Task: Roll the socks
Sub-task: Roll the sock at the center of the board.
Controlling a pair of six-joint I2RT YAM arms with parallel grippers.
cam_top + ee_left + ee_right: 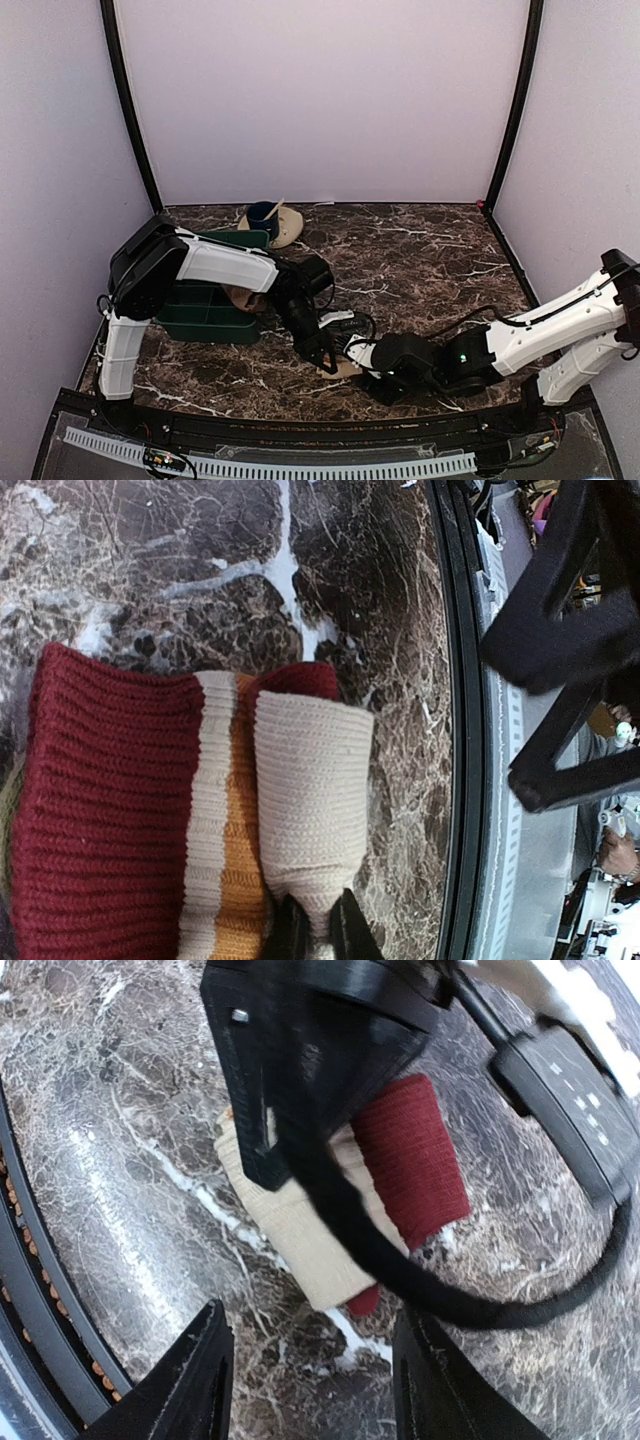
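Note:
One sock (310, 780) lies on the marble table near its front edge. It has a beige part folded over, white and orange stripes (225, 820) and a dark red ribbed end (100, 800). My left gripper (318, 935) is shut on the near end of the beige fold. In the top view the left gripper (328, 362) stands over this sock (347, 369). My right gripper (315, 1380) is open and empty, low over the table, a short way from the sock's beige edge (310, 1245) and red end (415, 1160). A tan cloth lump (243, 298), maybe the second sock, lies by the green bin.
A dark green bin (205, 300) stands at the left under the left arm. A beige saucer (288, 225) with a blue cup (263, 215) is at the back. The table's black front rail (462, 730) runs close beside the sock. The left gripper's body and cable (300, 1050) hang over the sock.

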